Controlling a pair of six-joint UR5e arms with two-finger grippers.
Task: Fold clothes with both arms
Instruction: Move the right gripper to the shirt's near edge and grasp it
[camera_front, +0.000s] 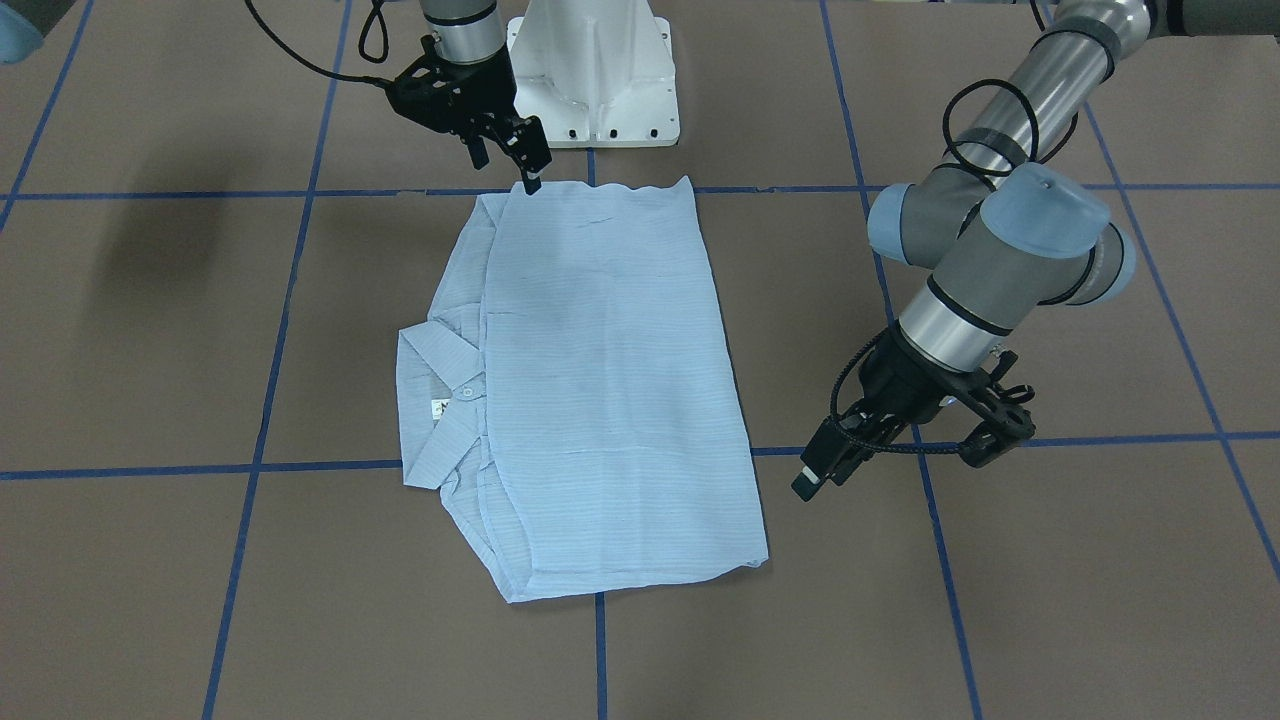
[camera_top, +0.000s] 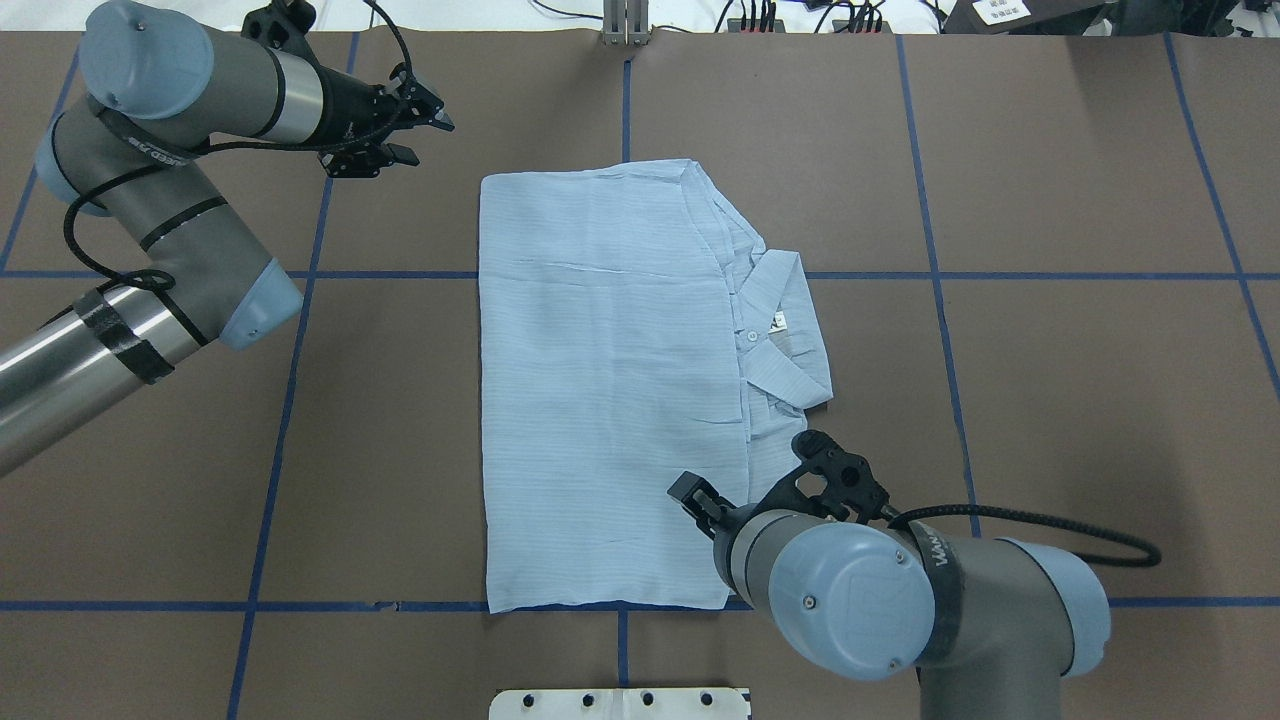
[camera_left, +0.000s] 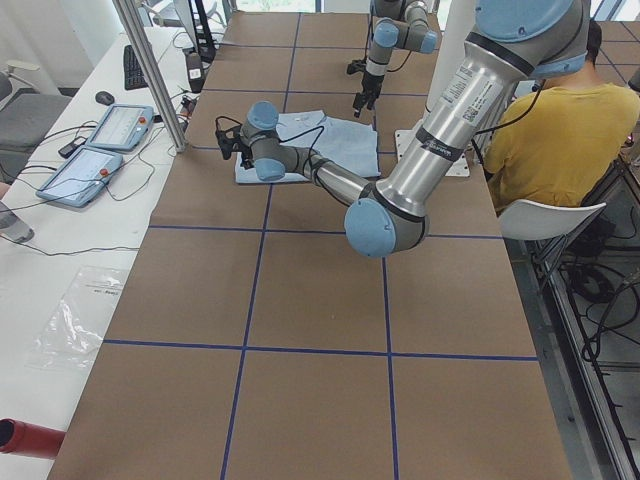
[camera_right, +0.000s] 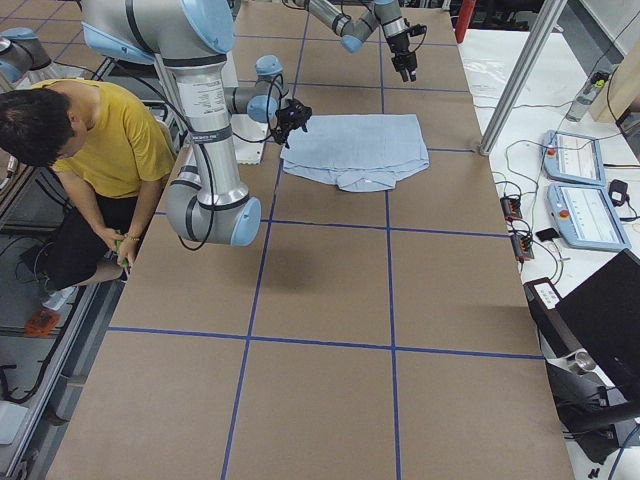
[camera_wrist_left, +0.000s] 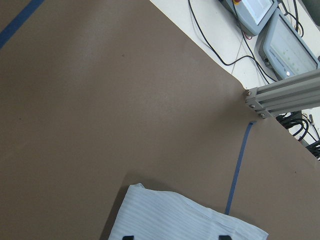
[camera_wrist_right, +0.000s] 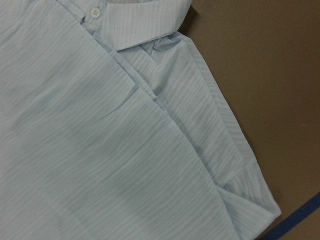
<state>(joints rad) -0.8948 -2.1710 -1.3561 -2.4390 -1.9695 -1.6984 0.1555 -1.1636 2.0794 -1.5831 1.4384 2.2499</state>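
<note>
Front view: the shirt (camera_front: 610, 380) lies mid-bench (camera_front: 1050, 600) as a flat oblong, sleeves tucked in and collar (camera_front: 432, 350) poking out one side. I judge a last fold or two remains. The left hand (camera_front: 897, 458) is part open and empty beside it.

Overhead: the right hand (camera_top: 767, 487), spread and empty, hovers over the shirt's near collar-side edge.

Right wrist view: thin, finely striped cloth with soft creases.
</note>
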